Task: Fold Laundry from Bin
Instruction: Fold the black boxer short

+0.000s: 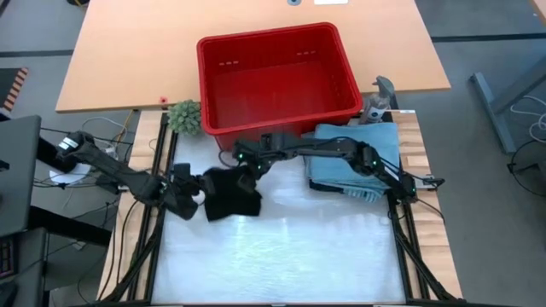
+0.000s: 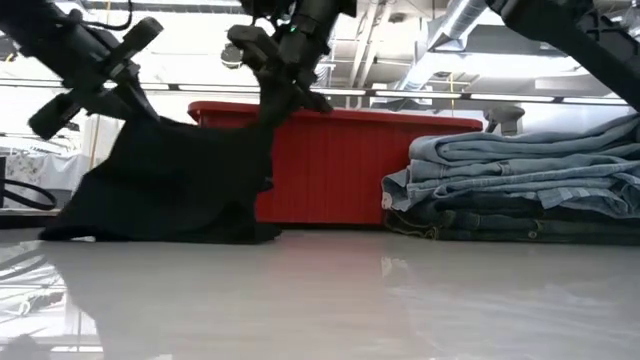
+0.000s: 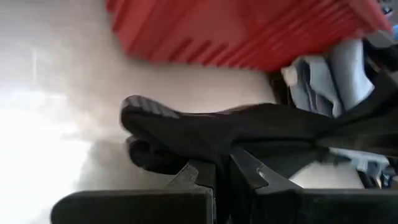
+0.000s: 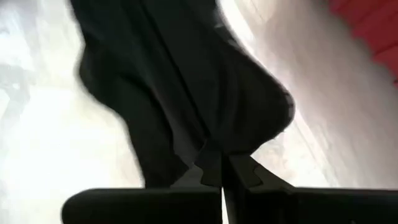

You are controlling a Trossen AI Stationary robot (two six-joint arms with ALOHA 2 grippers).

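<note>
A black garment [image 1: 232,198] hangs between my two grippers in front of the empty red bin [image 1: 264,32]. In the low view the garment [image 2: 170,190] is raised at its top, and its lower part [image 2: 160,232] lies bunched on the white table. My left gripper [image 1: 198,189] is shut on the garment's left end. My right gripper [image 1: 250,168] is shut on its right end, close to the bin's near wall. The bin stands on the brown tabletop behind. My left gripper pinches a bunched upper edge of the black garment [image 3: 214,152] between its two fingers, coming slanting down from the table's left. The cloth runs away from the fingers toward the other gripper. My right gripper pinches the garment's upper right part [image 4: 217,146] between its two fingers, pointing steeply down from above. The cloth hangs below the fingers in folds, its bottom on the table.
A stack of folded light blue denim [image 1: 354,162] lies on the table's right side, near the bin's corner. A small green plant [image 1: 183,115] stands left of the bin, a grey object [image 1: 380,95] right of it. The white table surface [image 1: 281,256] stretches toward the near edge.
</note>
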